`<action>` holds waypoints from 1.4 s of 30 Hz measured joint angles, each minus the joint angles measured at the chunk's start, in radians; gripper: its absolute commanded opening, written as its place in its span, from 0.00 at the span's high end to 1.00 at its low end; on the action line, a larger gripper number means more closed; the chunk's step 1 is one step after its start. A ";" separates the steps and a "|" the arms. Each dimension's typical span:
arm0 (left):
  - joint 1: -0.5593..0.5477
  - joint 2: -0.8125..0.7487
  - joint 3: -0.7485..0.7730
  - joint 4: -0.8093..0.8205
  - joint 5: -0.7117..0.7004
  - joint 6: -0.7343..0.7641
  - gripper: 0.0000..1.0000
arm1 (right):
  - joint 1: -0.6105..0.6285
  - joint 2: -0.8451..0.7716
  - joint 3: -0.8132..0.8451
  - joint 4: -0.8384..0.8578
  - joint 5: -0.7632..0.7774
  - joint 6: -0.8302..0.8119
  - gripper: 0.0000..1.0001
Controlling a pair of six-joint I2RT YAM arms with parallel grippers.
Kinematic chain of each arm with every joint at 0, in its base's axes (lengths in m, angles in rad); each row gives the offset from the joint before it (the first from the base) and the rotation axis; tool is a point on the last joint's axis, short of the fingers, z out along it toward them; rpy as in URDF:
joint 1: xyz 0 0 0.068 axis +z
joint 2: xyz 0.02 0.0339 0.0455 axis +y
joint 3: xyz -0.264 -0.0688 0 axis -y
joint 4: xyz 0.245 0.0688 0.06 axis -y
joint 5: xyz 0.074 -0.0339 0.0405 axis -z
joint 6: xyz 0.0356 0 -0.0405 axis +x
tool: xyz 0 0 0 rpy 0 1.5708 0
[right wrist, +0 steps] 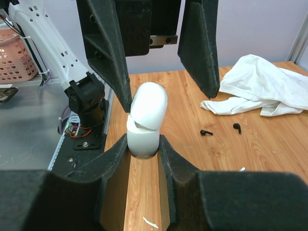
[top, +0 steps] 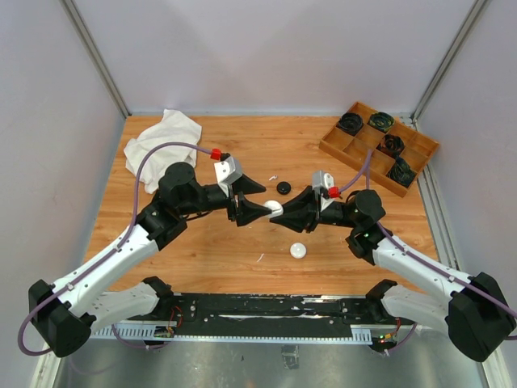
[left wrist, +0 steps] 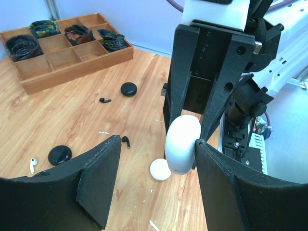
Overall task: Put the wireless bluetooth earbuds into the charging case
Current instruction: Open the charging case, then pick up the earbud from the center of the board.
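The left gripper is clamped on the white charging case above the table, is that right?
No, the right gripper is clamped on the white charging case above the table; the left gripper stands open. The right wrist view shows it.

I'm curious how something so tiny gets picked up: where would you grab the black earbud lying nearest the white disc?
Probably by its thicker rounded head, from straight above: the black earbud lies flat on the table, and its stem looks too thin to pinch.
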 measured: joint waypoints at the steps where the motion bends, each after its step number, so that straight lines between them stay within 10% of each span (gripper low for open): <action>1: 0.000 0.000 0.004 -0.003 -0.006 -0.003 0.32 | -0.001 0.000 -0.001 -0.001 0.000 -0.001 0.99; 23: 0.066 0.048 -0.001 -0.008 -0.188 -0.066 0.24 | -0.011 0.017 -0.095 -0.008 0.094 -0.032 0.98; 42: 0.228 0.505 -0.010 0.032 -0.283 -0.206 0.23 | -0.011 -0.002 -0.211 -0.006 0.327 -0.087 0.96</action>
